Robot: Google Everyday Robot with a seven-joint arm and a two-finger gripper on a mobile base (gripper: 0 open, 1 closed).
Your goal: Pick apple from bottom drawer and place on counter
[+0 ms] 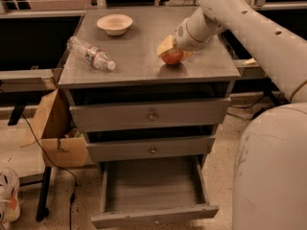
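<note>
Small round red apple (171,58) out of the drawer, at the grey wooden surface (129,63).
Gripper (171,51) opens around it at three o'clock; release is under way.

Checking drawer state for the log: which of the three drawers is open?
The bottom drawer, pulled out with its floor showing; the two above are shut. End effector is releasing the apple on the counter.

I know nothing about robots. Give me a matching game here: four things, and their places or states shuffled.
Things: 1 apple; 2 bowl; 3 bottle; 4 bottom drawer.
States: A pulled open; B lying on its side; C being released by the gripper at the counter; D upright at the counter's back.
Pairs: 1-C; 2-D; 3-B; 4-A.
</note>
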